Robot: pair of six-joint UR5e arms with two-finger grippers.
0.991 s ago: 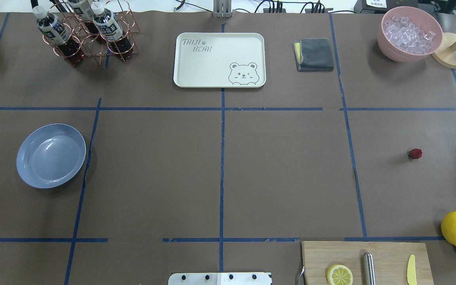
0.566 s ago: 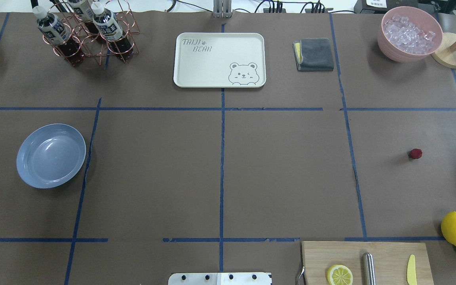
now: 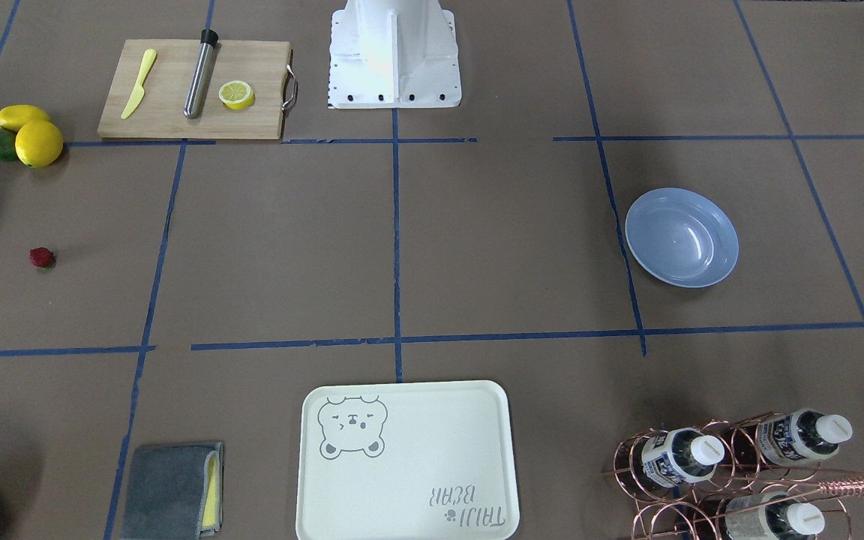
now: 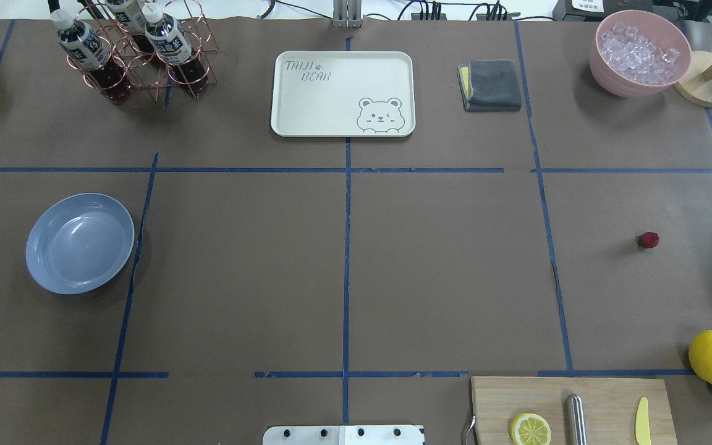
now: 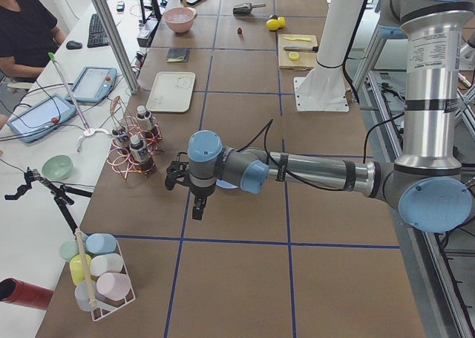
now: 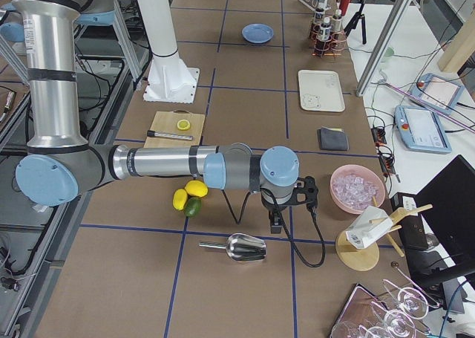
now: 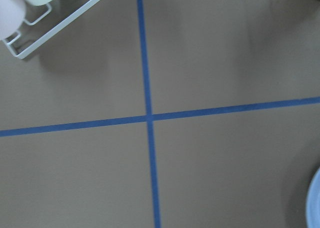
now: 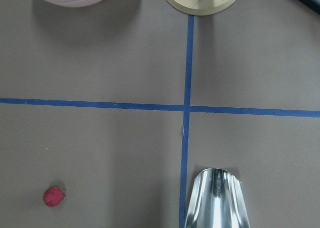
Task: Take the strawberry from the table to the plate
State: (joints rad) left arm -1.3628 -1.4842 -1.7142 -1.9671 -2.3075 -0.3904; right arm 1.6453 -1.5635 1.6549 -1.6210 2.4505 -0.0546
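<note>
While nothing has shifted, the tiny dark-red strawberry [image 4: 648, 240] lies untouched near the right edge of the brown-paper tabletop [image 4: 442, 278], the round light-blue plate [image 4: 80, 243] empty by the left edge. Pick not begun! Both arms' jaws, released or clenched? Released.

Robot lab (tape-gridded table [image 4: 455, 278])

Strawberry [image 4: 648, 240] dark red; plate [image 4: 80, 243] light blue; table [image 4: 442, 266] brown, blue-gridded
</note>
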